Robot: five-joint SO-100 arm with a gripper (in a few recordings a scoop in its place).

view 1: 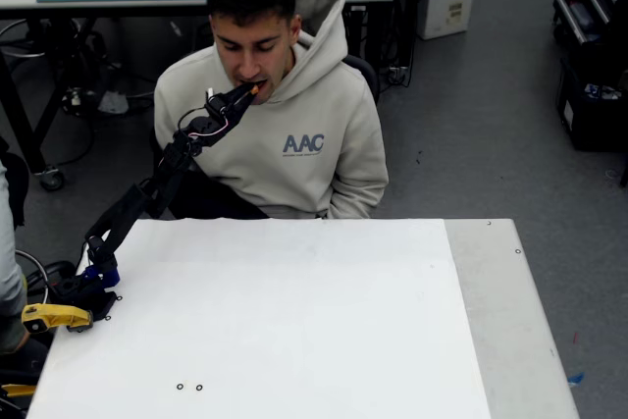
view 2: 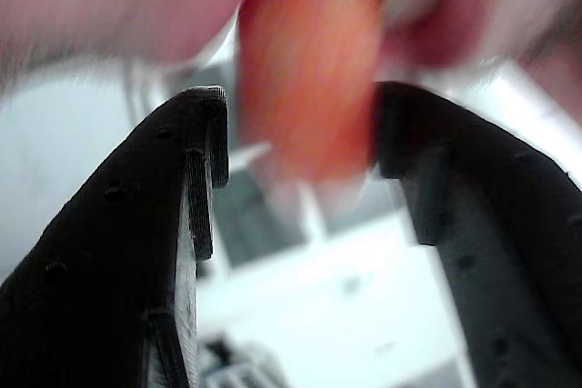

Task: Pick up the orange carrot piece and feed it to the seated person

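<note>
One carrot piece [view 2: 309,70], one seated person [view 1: 294,134], one table [view 1: 294,340].

The fixed view looks steeply down from above the near edge of the white table [view 1: 294,321], facing the seated person [view 1: 285,125] beyond its far edge — a wide, distant look. The wrist view sits just behind the gripper [view 2: 300,161], extremely near the orange carrot piece [view 2: 309,61] at the person's mouth — the part both views share.

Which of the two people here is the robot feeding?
The seated person in the beige AAC hoodie, facing the table. The gripper holds the orange carrot piece at his mouth. The other person is just a grey sleeve at the left edge.
</note>
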